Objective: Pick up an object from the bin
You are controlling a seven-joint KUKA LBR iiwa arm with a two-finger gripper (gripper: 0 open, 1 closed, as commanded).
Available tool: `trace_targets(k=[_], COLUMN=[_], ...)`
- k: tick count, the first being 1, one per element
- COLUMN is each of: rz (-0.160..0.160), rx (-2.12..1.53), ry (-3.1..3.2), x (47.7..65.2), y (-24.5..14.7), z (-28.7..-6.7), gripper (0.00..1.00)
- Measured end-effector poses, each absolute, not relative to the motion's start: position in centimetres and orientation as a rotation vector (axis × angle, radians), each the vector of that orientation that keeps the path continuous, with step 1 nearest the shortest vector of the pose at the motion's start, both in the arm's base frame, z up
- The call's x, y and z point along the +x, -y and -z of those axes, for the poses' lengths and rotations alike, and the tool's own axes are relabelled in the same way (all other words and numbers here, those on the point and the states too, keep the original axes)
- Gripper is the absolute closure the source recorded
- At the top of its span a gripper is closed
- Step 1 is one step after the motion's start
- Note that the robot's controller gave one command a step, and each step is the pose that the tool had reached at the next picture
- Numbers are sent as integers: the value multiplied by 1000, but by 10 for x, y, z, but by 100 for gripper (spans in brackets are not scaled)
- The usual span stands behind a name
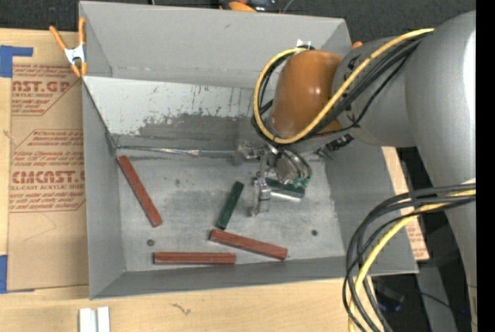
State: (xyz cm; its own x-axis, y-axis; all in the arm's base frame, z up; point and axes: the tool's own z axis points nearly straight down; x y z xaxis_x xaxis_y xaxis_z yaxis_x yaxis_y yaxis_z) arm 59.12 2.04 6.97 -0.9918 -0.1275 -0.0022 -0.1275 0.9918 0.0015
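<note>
- Three red-brown pieces in the bin point(209, 44): slanted stick point(139, 189) at left, front stick point(193, 258), angled stick point(247, 244) just beside it.
- One dark green stick point(230, 205) mid-floor, its upper end just beside the claw point(263, 195).
- Claw released or clenched: cannot tell.
- Risk: gripped by that end alone, the green stick would likely pivot and drop.
</note>
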Motion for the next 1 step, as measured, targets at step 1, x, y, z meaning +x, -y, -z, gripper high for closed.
trace_targets(k=[1], rz=[-4], rx=[-803], ry=[-3036], x=[576], y=[-68], z=[-70], gripper=[0])
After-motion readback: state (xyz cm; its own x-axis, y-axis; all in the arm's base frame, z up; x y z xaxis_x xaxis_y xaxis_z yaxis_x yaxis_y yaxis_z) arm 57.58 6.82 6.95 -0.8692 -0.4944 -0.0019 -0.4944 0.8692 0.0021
